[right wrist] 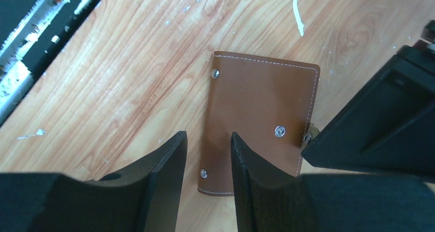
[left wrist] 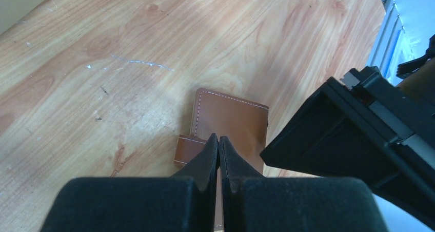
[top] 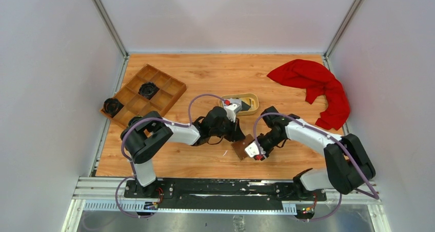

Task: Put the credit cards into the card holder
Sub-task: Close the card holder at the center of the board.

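The card holder is a brown stitched wallet with metal snaps, lying closed and flat on the wood; it also shows near the table's middle front. My left gripper is shut, tips together with nothing between them, right over the holder beside its strap tab. My right gripper is open, and its gap straddles the holder's long edge without holding anything. A dark credit card seems to lie in the oval tan dish, half hidden by my left wrist.
A wooden compartment tray at the back left holds black round parts. A red cloth lies at the back right. The two grippers stand close together over the holder. Metal rails run along the near edge.
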Available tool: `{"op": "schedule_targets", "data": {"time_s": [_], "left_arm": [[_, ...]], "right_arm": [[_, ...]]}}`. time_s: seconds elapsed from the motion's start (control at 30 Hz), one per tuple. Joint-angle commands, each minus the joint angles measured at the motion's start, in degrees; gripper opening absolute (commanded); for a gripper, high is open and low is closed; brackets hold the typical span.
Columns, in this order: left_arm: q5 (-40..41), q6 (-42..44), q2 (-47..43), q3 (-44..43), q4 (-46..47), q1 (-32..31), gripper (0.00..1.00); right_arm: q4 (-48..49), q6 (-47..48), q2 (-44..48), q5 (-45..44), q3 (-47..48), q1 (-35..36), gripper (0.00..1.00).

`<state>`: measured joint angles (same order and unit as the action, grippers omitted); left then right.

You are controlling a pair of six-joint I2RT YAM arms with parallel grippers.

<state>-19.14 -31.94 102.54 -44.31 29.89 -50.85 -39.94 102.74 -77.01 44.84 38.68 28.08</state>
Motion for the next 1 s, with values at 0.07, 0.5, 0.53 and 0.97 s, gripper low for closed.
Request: {"op": "schedule_targets", "data": {"time_s": [0.07, 0.5, 0.53, 0.97], "left_arm": [[-0.87, -1.23, 1.01, 0.98, 2.73, -0.13, 0.0], [-1.09, -2.98, 2.5, 1.94, 5.07, -0.98, 0.0], [-1.0, -3.1, 2.68, 2.03, 5.31, -1.05, 0.0], [-0.47, -4.43, 4.51, 1.69, 5.79, -2.21, 0.0]], "right_arm": [[2.59, -0.46, -2.01, -5.8, -0.71, 2.85, 0.41], [3.2, -4.25, -2.87, -7.08, 0.25, 4.14, 0.35], [3.25, -4.57, -2.89, -7.04, 0.34, 4.13, 0.34], [3.29, -6.21, -3.56, -7.4, 0.96, 4.28, 0.31]]}}
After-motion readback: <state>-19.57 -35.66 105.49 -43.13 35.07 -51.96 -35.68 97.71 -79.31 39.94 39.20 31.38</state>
